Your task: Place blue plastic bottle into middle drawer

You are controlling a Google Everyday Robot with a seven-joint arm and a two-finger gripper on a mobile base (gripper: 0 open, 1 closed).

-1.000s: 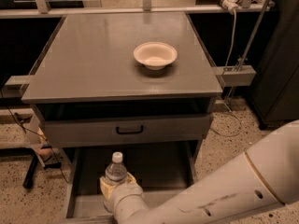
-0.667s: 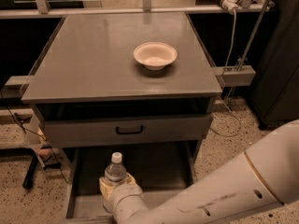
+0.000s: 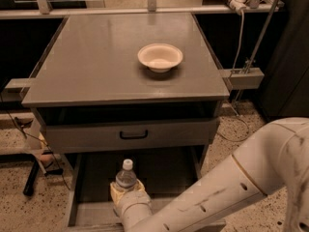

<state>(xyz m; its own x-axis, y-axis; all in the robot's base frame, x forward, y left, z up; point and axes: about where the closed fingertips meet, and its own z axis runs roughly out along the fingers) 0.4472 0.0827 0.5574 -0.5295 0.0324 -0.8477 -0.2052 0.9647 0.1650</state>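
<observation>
The blue plastic bottle [image 3: 126,175] stands upright with its white cap on top, inside the pulled-out middle drawer [image 3: 166,170], toward the drawer's front left. My gripper [image 3: 126,193] is at the bottom of the view, shut on the lower part of the bottle, with cream fingers on both sides of it. The bottle's label and base are hidden behind the gripper. My white arm [image 3: 227,190] reaches in from the lower right.
A shallow cream bowl [image 3: 160,57] sits on the grey cabinet top [image 3: 96,66]. A closed drawer front with a small black handle [image 3: 133,135] overhangs the open drawer. Metal frame arms and cables stand at the right [image 3: 246,71].
</observation>
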